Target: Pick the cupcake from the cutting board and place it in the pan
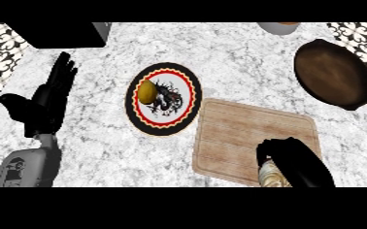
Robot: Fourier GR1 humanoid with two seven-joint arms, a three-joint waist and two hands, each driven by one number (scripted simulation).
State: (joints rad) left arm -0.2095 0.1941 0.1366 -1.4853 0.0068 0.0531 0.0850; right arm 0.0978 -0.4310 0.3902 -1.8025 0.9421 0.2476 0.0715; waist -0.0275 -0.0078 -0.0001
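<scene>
Wooden cutting board (237,136) lies on the marble table (100,140), lower right of centre. You have the right hand (297,162) over the board's near right corner, fingers (265,149) curled round the cupcake (271,177). Only its pale wrapper shows under the hand, at the board's near edge. Dark pan (329,73) sits well apart, far right. Patterned plate (163,130) just left of the board carries a yellow-brown food item (147,91). Your left hand (50,97) rests at the left edge, fingers straight, released.
</scene>
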